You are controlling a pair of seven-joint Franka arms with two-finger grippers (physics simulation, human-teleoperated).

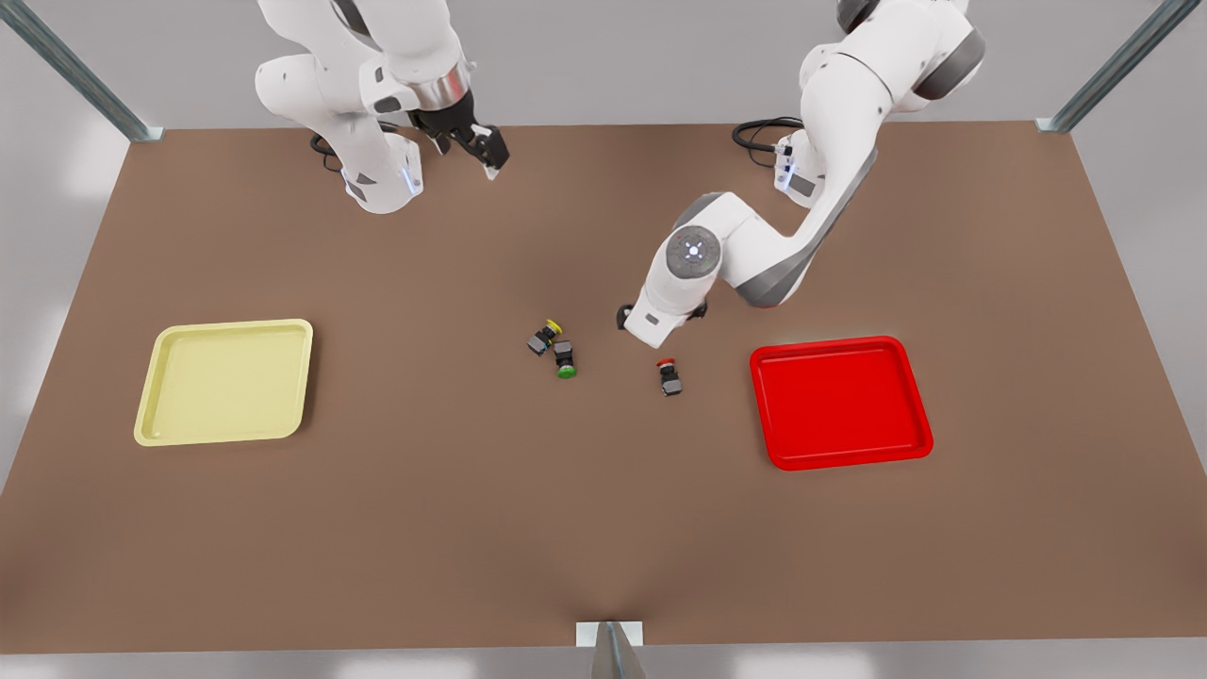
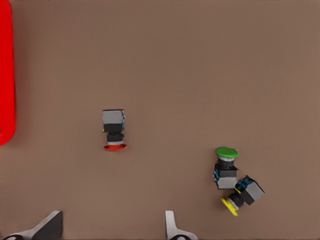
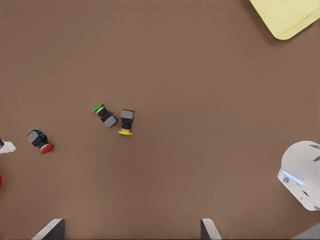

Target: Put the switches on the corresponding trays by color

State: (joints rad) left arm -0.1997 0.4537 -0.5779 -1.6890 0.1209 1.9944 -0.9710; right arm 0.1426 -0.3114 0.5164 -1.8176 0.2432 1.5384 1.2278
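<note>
Three switches lie on their sides on the brown table. The yellow-capped switch (image 1: pixel 547 335) (image 2: pixel 243 194) (image 3: pixel 126 121) touches the green-capped switch (image 1: pixel 565 359) (image 2: pixel 226 167) (image 3: pixel 105 115) mid-table. The red-capped switch (image 1: pixel 669 374) (image 2: pixel 114 131) (image 3: pixel 39 141) lies apart, nearer the red tray (image 1: pixel 839 401) (image 2: pixel 5 75). The pale yellow tray (image 1: pixel 226 380) (image 3: pixel 290 15) sits at the front view's left. My left gripper (image 1: pixel 658 325) (image 2: pixel 112 230) hangs low and open just behind the red switch. My right gripper (image 1: pixel 469 151) (image 3: pixel 130 232) waits open, high at the back.
Both trays hold nothing. Black cables (image 1: pixel 759 132) coil near the arm bases at the table's back edge. Metal frame posts (image 1: pixel 75 71) stand at the back corners. A small bracket (image 1: pixel 610 634) sits at the front edge.
</note>
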